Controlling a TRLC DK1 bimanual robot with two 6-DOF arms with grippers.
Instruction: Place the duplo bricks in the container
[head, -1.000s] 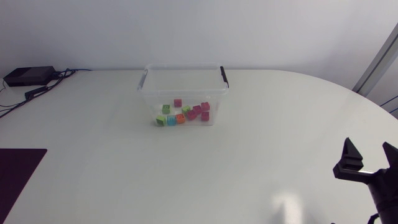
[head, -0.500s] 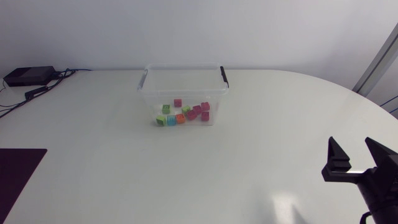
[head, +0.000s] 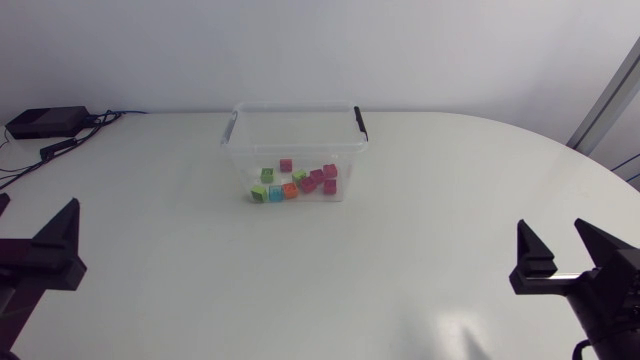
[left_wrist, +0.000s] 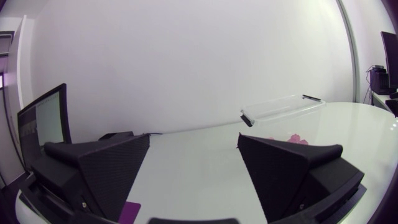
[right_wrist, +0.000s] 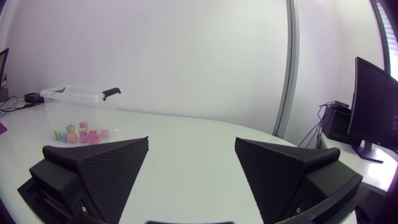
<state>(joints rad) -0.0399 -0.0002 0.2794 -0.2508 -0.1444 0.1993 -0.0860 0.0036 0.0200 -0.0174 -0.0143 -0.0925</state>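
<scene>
Head view: the container (head: 295, 146), a see-through tub with dark handles, stands on the table (head: 430, 190) toward its far side, midway between the two arms.
Bricks: the bricks (head: 295, 182), green, blue, orange and pink, lie in a loose cluster on the container's floor; every brick in view is inside it.
Left gripper: the left gripper (head: 36, 215) hangs at the near left edge, well apart from the container; its fingers are spread with nothing between them.
Right gripper: the right gripper (head: 551, 235) hangs at the near right edge, likewise well apart; its fingers are spread and empty.
Wrist views: each looks across the table to the container, which lies ahead of its own parted fingers.
Step in hand: judged complete or nearly so, as both arms stand back with nothing to carry.
Next move: calls for no grasp unless a brick lies out of view; a check of the table comes first, with the arms kept off the container's walls.
</scene>
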